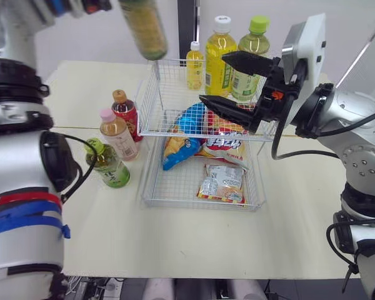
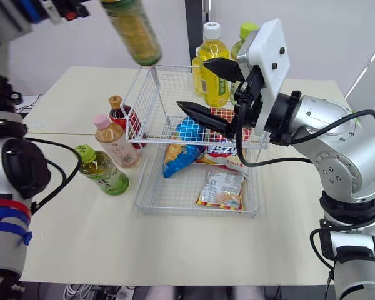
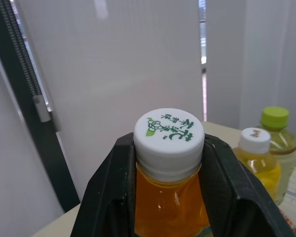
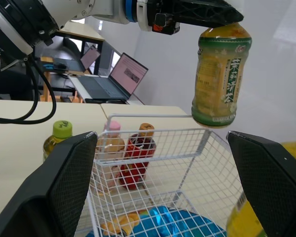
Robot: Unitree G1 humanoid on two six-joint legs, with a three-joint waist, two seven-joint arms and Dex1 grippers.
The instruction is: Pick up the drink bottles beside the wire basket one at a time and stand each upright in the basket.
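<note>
1. The desk (image 1: 175,244) carries the whole job, with the wire basket (image 1: 149,106) in the middle of it, toward the far side.
2. The basket has two tiers. The lower tier (image 1: 175,187) holds snack bags (image 1: 222,181). On the upper tier two bottles stand upright along the far side: a tall yellow bottle (image 1: 220,56) and a green-capped bottle (image 1: 256,37).
3. The right gripper (image 1: 212,78) hovers over the right part of the upper tier, its two fingers spread wide apart and holding nothing.
4. The left gripper (image 3: 168,153) is clamped on the neck of a green tea bottle (image 1: 144,28), just under its white cap (image 3: 168,133). The bottle hangs upright in the air above the far left corner of the basket, clear of the rim.
5. Three bottles wait on the desk just left of the basket: a red bottle (image 1: 126,112) farthest, a pink-capped bottle (image 1: 117,132) in the middle and a green-lidded bottle (image 1: 107,164) nearest.
6. The step in hand looks like the carry and placement of the held bottle.
7. Next, it likely needs to move right over free mesh and come straight down. The gripper should release only once the base sits flat, with the standing bottles and the right gripper avoided.
</note>
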